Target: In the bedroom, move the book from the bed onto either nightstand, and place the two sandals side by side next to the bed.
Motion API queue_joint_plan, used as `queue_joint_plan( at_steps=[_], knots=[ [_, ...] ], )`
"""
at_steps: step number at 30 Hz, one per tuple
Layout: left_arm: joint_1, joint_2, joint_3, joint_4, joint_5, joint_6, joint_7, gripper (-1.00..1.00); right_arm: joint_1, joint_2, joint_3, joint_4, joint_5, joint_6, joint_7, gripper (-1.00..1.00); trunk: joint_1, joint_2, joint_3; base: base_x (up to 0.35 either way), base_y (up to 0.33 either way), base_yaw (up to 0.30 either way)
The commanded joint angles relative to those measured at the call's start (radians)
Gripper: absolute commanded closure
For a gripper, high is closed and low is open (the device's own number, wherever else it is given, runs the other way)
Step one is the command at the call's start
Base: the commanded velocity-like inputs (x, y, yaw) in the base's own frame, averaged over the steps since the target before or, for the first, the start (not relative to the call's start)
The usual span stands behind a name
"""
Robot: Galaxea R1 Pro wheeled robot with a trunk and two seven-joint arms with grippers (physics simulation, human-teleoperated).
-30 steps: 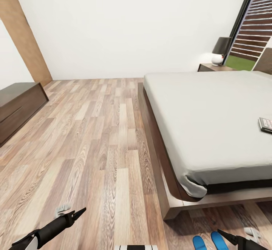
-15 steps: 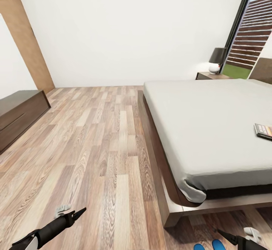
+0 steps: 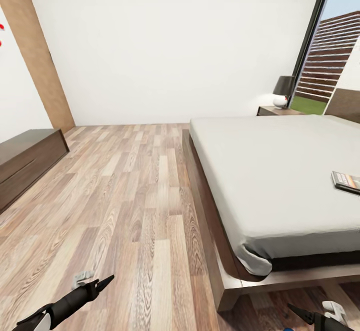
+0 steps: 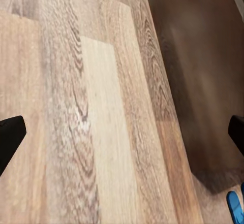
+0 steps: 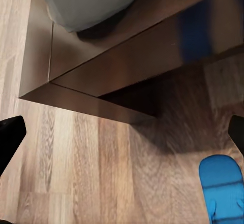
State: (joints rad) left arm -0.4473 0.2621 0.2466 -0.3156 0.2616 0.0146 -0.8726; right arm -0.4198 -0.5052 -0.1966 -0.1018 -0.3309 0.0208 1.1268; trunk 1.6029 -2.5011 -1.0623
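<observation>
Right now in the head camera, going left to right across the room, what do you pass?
Low dark wooden cabinet → wooden wall post → left gripper → wood-plank floor → bed → lamp on the nightstand → book on the mattress.

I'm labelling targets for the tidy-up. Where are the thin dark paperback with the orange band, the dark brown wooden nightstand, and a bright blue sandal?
Thin dark paperback book [image 3: 347, 181], head view: cover.
Dark brown wooden nightstand [image 3: 280, 111], head view: glossy top.
Bright blue sandal [image 5: 221, 187], right wrist view: sole.
</observation>
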Motion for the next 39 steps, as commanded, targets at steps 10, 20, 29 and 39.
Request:
queue_joint_plan(
  at_steps=[10,20,29,39],
  knots=[
    [-0.001,-0.049,-0.001,0.037,0.002,-0.048,0.114,-1.0,-0.001,0.122,-0.006,0.03,0.008,-0.061,-0.079,-1.0,-0.018,0.029,0.035,0.0,0.0,0.0],
    [0.0,-0.111,-0.005,0.194,-0.063,-0.186,0.239,-1.0,-0.001,0.273,-0.006,0.059,0.015,-0.095,-0.226,-1.0,-0.057,0.099,0.066,0.0,0.0,0.0],
    [0.0,-0.155,-0.006,0.248,-0.079,-0.26,0.32,-1.0,-0.001,0.276,-0.005,0.062,0.015,-0.096,-0.229,-1.0,-0.091,0.162,0.095,0.0,0.0,0.0],
    [0.0,-0.173,-0.006,0.251,-0.081,-0.276,0.409,-1.0,-0.001,0.274,-0.006,0.062,0.015,-0.095,-0.229,-1.0,-0.129,0.232,0.126,0.0,0.0,0.0]
  ],
)
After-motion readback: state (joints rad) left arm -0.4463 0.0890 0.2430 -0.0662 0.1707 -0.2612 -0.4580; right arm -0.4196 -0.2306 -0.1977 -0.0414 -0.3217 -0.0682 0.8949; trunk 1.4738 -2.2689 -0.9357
